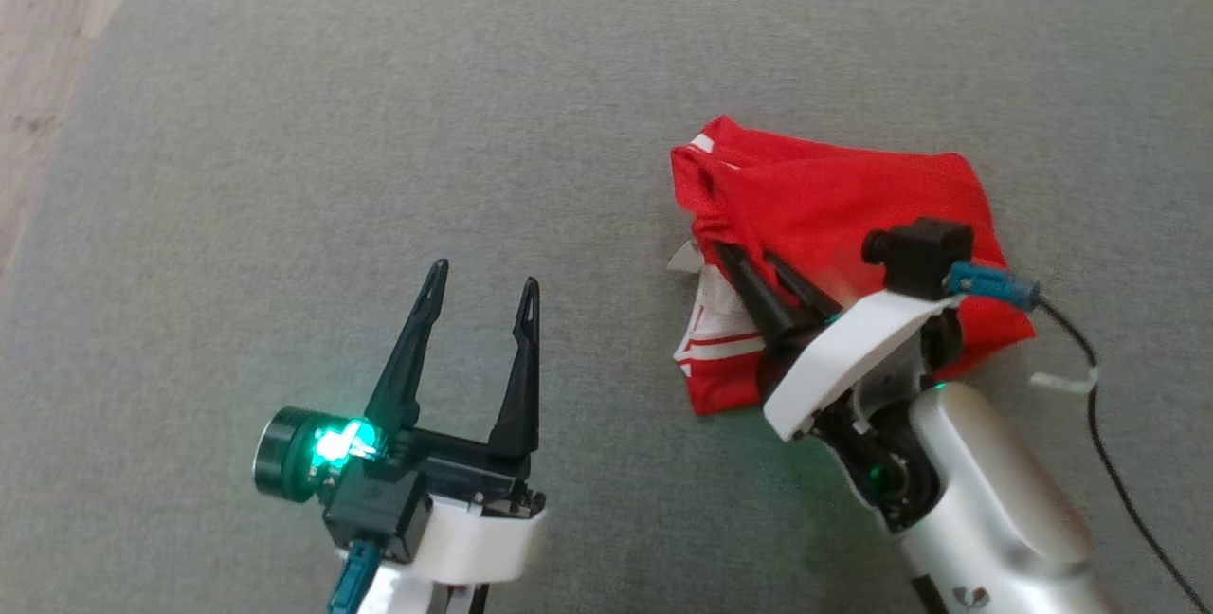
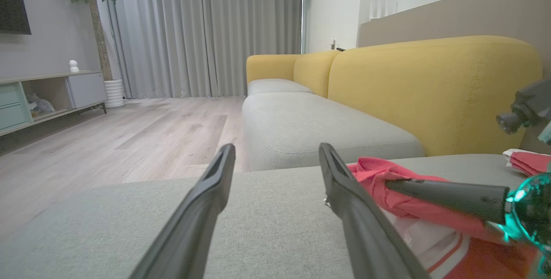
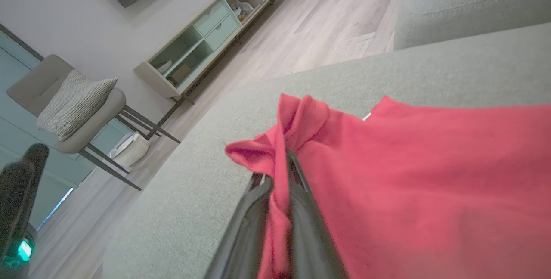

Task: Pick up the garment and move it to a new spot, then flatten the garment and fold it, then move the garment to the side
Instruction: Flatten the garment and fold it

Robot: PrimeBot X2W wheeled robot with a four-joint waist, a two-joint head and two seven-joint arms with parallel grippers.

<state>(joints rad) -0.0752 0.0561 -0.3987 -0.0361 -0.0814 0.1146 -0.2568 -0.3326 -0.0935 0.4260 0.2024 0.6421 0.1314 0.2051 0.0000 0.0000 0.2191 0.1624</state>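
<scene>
- The red garment (image 1: 834, 197) is mostly folded up on the grey cushion (image 1: 332, 121).
- A fold of it is pinched between the two fingers of the right gripper (image 1: 749, 256), which are pressed together on the cloth, so it can be folded over onto the rest of the garment.
- Most of the cloth lies to the right of those fingers.
- The fingers of the left gripper (image 1: 484, 275) are held apart with nothing between them; the garment is off to their side, not touching.
- That gripper is likely waiting while the right one makes the fold.
</scene>
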